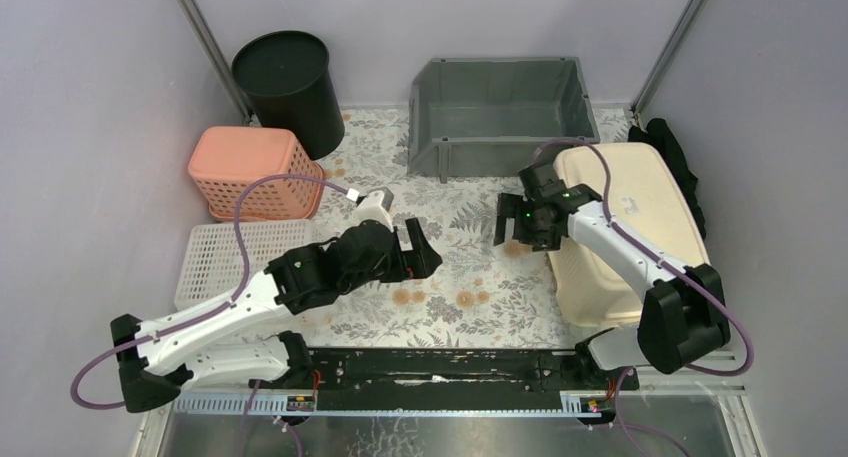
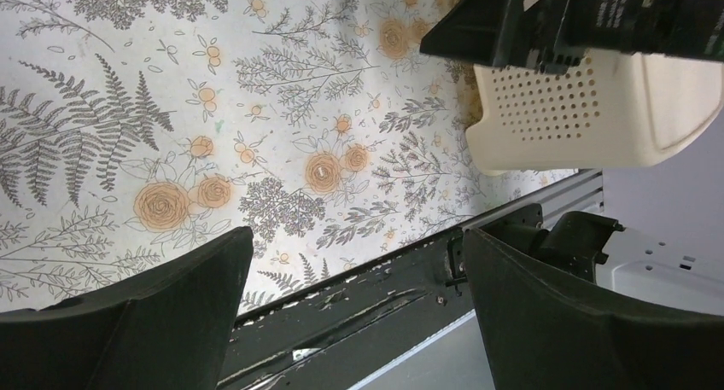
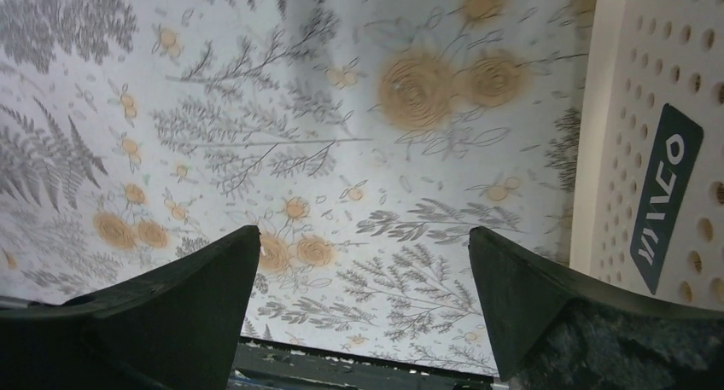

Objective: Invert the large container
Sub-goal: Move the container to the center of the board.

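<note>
The large container (image 1: 625, 207) is a cream perforated basket on the right of the floral mat, with a smooth closed face turned up. My right gripper (image 1: 512, 225) hangs just left of it, open and empty. In the right wrist view the basket's holed wall (image 3: 657, 83) with a dark label stands right of the right gripper (image 3: 363, 229), apart from the fingers. My left gripper (image 1: 424, 247) is open over the mat's middle, holding nothing. The left wrist view shows the left gripper (image 2: 356, 235) wide apart over the mat and the container (image 2: 589, 117) at the upper right.
A black round bin (image 1: 287, 82) and a grey open bin (image 1: 500, 112) stand at the back. A pink basket (image 1: 250, 172) and a white lattice tray (image 1: 235, 257) lie on the left. Black cloth (image 1: 682, 157) sits behind the container. A black rail (image 1: 440, 367) runs along the near edge.
</note>
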Controlling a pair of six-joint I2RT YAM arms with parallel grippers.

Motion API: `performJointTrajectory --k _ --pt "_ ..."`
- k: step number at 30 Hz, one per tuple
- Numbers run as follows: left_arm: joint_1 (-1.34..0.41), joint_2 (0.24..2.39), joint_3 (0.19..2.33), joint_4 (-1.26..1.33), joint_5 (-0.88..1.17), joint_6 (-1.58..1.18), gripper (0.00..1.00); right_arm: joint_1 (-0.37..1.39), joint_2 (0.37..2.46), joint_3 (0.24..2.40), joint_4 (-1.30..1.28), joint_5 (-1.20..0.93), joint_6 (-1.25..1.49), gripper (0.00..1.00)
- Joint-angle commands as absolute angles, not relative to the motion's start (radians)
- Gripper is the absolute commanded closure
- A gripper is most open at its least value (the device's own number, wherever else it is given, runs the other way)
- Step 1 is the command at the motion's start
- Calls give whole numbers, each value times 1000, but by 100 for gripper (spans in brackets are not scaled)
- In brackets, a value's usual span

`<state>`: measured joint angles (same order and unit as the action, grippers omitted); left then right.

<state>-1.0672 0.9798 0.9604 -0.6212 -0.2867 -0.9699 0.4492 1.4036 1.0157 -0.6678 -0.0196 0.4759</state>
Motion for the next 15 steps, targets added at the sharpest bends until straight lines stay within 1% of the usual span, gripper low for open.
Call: performJointTrajectory --k 1,3,7,10,15 --pt "-1056 1039 1035 -572 -282 -917 0 329 1360 998 -647 -7 439 0" --pt "-1027 1080 1068 -572 -258 -894 0 265 1361 994 -633 -28 427 1" --pt "-907 1197 1170 -569 -160 -813 0 160 1348 983 -611 -84 406 0" --pt "-801 1305 1284 -581 -104 -743 0 141 1316 1002 -610 -139 402 0" --pt "-635 1507 1494 -577 -54 -653 0 141 1250 1057 -618 -323 399 1"
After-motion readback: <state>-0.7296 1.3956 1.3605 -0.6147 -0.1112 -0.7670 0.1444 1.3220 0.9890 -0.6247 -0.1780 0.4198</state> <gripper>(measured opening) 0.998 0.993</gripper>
